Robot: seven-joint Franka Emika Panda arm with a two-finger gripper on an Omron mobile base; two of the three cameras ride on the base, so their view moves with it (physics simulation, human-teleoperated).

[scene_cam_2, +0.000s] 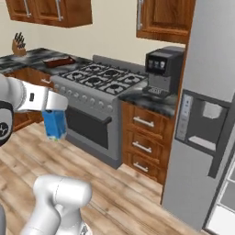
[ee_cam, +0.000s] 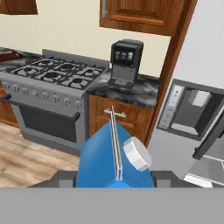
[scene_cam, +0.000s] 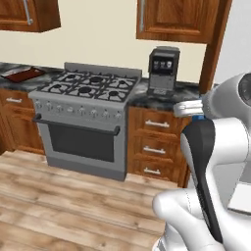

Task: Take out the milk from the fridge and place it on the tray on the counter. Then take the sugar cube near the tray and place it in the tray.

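Note:
My gripper (scene_cam_2: pixel 54 114) is shut on the milk (scene_cam_2: pixel 55 125), a blue carton that hangs beneath the hand, above the wooden floor in front of the stove. In the hand view the milk (ee_cam: pixel 105 159) shows its gable ridge and white cap between the fingertips (ee_cam: pixel 64 178). The tray (scene_cam_2: pixel 59 61) lies on the counter (scene_cam_2: pixel 39 54) left of the stove, far from the carton; it also appears as the tray (scene_cam: pixel 22 74). The pale grey fridge (scene_cam_2: pixel 206 114) stands at the right. The sugar cube is out of view.
A steel stove (scene_cam: pixel 83 112) with black burners stands between the counter sections. A dark coffee machine (scene_cam: pixel 163 69) sits on the counter (scene_cam: pixel 144 98) beside the fridge. A knife block (scene_cam_2: pixel 19 48) is at the far left. Wooden cabinets (scene_cam: pixel 171 19) hang above.

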